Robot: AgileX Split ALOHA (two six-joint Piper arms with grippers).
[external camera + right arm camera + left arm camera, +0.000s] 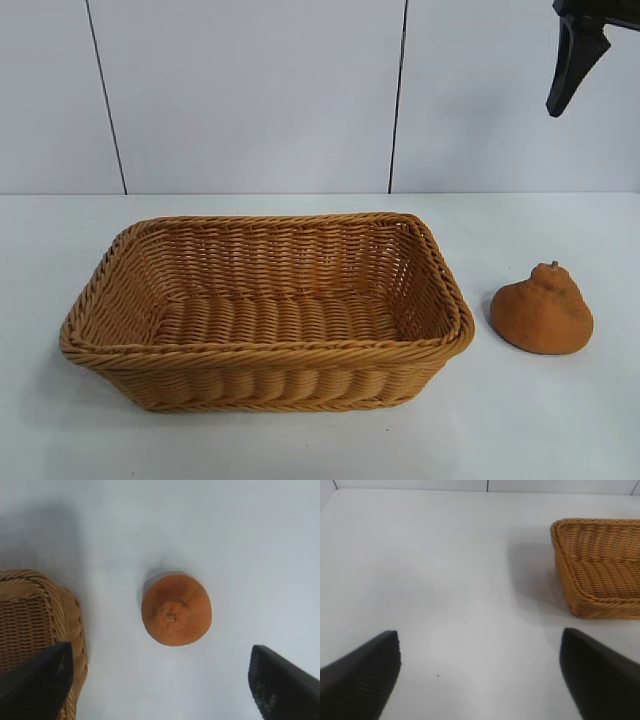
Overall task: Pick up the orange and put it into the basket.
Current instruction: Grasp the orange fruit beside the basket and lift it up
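Orange (541, 311): on the white worktop (560, 420), neck and stem up, at 3 o'clock of the basket, just beside it, apart.
Basket (266, 310): woven wicker, nothing in it.
Writing: none readable.
Right hand (162, 680): high above the orange at 12 o'clock, pointing steeply down, fingers spread wide, holding nothing.
Left hand (480, 672): over bare worktop, basket at its 2 o'clock, fingers wide apart, holding nothing.

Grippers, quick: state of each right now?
Left gripper: open, holding nothing, over bare table.
Right gripper: open, holding nothing, above the orange.
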